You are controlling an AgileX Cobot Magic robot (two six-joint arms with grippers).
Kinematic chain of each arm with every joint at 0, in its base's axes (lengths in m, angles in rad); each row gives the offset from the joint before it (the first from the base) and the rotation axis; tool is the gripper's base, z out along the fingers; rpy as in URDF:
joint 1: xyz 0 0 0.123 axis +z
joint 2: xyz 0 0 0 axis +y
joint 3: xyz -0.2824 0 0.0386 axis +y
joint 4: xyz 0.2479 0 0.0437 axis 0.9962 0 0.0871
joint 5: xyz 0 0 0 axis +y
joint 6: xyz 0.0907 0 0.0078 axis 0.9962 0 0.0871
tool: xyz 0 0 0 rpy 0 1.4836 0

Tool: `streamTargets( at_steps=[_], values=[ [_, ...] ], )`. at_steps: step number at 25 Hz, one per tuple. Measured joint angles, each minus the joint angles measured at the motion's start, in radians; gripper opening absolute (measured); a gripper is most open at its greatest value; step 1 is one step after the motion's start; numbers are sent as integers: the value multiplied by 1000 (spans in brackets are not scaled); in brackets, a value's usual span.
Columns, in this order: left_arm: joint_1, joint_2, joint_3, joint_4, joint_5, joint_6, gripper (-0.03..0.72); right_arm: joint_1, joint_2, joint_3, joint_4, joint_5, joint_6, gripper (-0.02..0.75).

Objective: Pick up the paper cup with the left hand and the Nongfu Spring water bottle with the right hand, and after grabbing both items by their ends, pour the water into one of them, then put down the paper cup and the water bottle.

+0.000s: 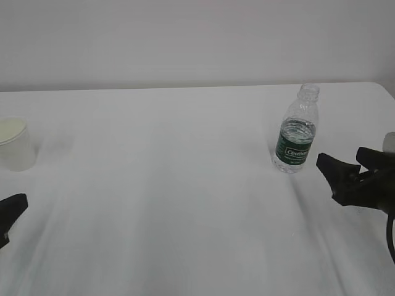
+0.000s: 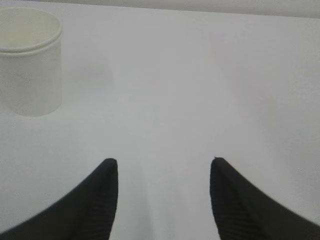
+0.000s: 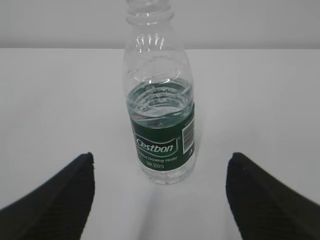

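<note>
The paper cup [image 1: 15, 145] stands upright at the table's far left, with a pale yellowish inside; in the left wrist view the paper cup [image 2: 30, 70] is ahead and to the left of the jaws. My left gripper [image 2: 164, 160] is open and empty, apart from the cup; only one black tip of the left gripper [image 1: 13, 209] shows at the lower left edge. The water bottle [image 1: 296, 132], clear with a dark green label and no cap, stands upright at the right. Water [image 3: 160, 100] fills its lower half. My right gripper [image 3: 161, 155] is open, with the bottle [image 3: 161, 125] just ahead between the fingers, untouched. The right gripper [image 1: 340, 157] sits right of the bottle.
A white table [image 1: 185, 203] spreads across the view, its far edge meeting a pale wall. The table's back right corner [image 1: 382, 87] lies just behind the right arm. A thin black cable [image 1: 390, 237] hangs from that arm.
</note>
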Motion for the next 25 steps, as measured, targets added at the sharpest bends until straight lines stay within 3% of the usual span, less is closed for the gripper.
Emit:
streamTargets(
  at_steps=[15,25],
  values=[
    [0,0,0,0,-3,-2,418,0,285,-187,-33,-2,-13,625],
    [0,0,0,-2,-3,-2,417,0,349,-277,-76,-2,12,625]
  ],
)
